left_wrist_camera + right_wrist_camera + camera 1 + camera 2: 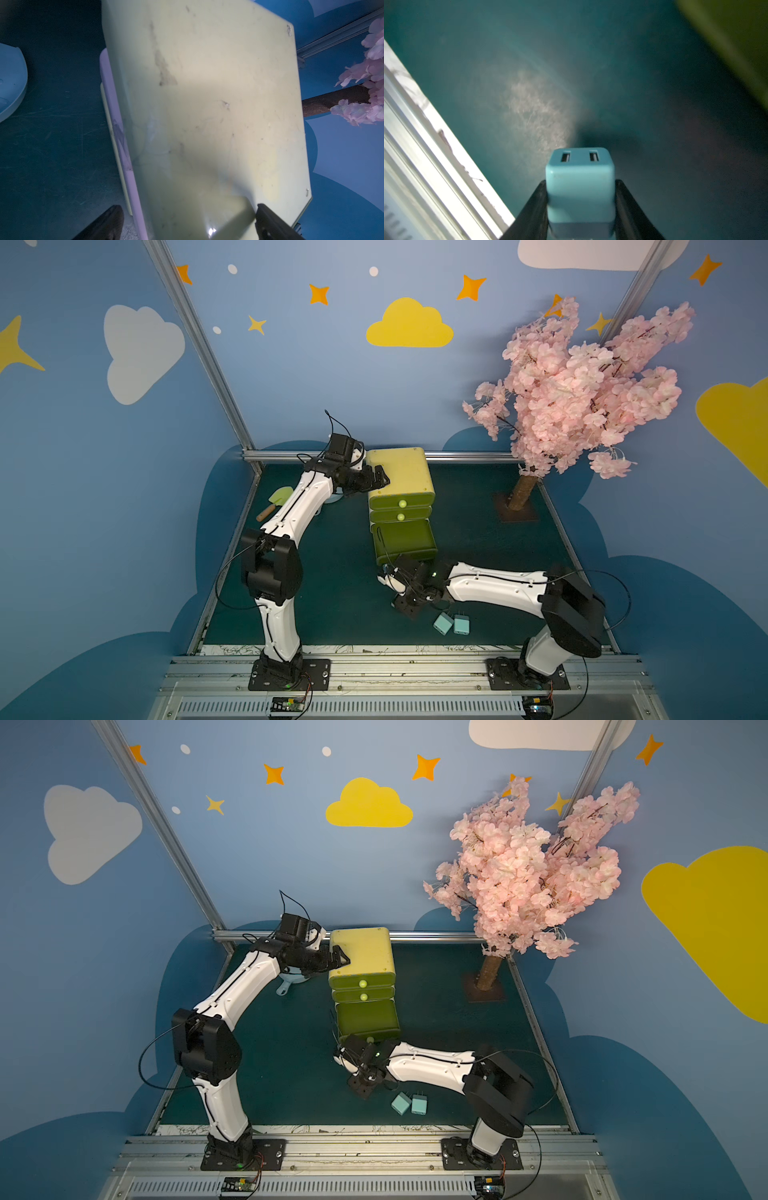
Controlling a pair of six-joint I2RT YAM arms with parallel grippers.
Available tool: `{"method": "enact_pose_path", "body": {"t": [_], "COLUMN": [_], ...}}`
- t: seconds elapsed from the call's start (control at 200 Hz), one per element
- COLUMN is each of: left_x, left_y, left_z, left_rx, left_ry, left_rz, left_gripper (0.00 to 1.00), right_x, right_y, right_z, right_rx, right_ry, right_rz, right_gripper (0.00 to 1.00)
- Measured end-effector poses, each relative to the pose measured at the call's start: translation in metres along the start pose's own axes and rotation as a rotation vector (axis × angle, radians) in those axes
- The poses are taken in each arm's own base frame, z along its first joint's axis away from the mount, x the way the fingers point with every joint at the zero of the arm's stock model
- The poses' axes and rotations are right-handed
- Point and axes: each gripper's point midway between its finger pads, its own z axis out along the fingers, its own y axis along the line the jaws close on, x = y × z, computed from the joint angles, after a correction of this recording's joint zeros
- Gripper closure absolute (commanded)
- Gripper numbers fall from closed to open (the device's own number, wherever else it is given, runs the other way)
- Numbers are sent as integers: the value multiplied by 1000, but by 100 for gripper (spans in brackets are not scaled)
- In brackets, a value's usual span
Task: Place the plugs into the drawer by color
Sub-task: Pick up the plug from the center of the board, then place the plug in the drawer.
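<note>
The drawer (399,470) is a yellow chest in the middle of the mat, and its lowest olive-green drawer (405,537) is pulled out toward the front. My left gripper (380,477) (188,207) is open at the chest's top left edge, one finger over the lid and one beside the wall. In front of the pulled-out drawer my right gripper (409,605) (580,181) is shut on a light blue plug (580,172), whose slotted face points away from the wrist. Two more pale blue plugs (443,623) (461,624) lie side by side on the mat just right of that gripper.
A pink blossom tree (582,385) stands at the back right on a brown trunk (521,489). A green toy shovel (276,501) and a light blue bowl (291,982) lie under the left arm. A metal rail (374,668) runs along the front edge.
</note>
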Motion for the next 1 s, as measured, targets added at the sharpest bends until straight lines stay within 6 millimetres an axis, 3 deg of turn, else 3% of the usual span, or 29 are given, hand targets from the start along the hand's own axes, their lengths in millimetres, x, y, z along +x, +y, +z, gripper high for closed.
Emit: {"method": "enact_pose_path", "body": {"t": [0.115,0.245,0.34,0.451,0.701,0.996], "left_x": [-1,-3,-3,-4,-5,-6], "left_y": [1,6,8,7,8,10], "left_z": [0,-1,0,0,-1,-2], "left_rx": [-1,-5,-5,-3,-2,-4], "left_ry": [-3,-7,-9,-14,-18,-19], "left_rz": [-8,-23,-27,-27,-29,-34], "left_gripper": [0,0,0,0,0,0], "right_x": [-45,-83,-106,-129,-137,-136], "right_y": [-23,-50,-63,-75,-99,-98], "right_z": [-30,-48,-48,-35,2,31], "right_rx": [54,133,167,196,246,221], "right_ry": [-154,-290,-339,-359,-306,-248], "right_rz": [187,350,420,475,528,543], "right_gripper": [86,86,88,88,90,88]}}
